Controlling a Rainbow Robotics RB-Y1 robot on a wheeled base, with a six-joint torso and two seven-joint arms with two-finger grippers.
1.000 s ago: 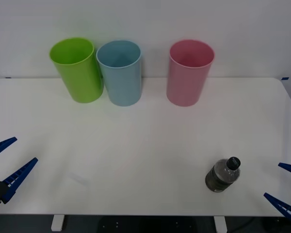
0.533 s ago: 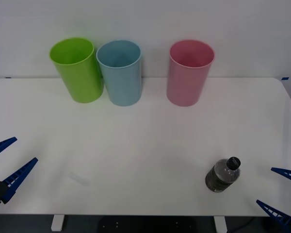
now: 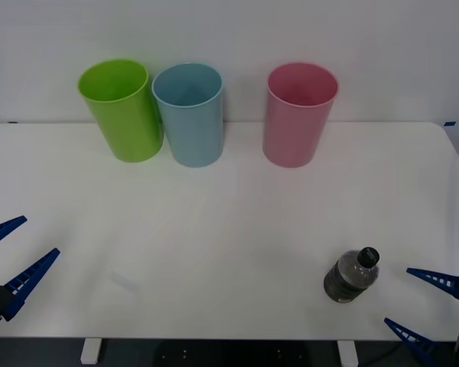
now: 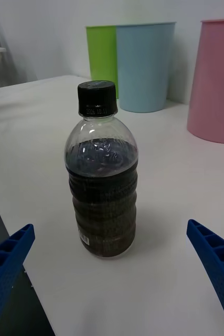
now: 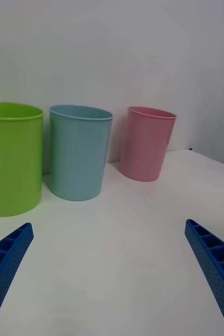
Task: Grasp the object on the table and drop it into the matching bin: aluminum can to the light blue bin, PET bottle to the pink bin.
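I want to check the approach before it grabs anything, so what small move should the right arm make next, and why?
Probably ease the right gripper forward toward the bottle until its open fingers sit on either side of it. The bottle stands upright near the table's front edge, just ahead of the gripper and untouched. It looks centred between the fingers in the right wrist view. The left gripper waits open at the left edge.

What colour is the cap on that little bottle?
Black, on the small dark-tinted plastic bottle; clearest in the right wrist view.
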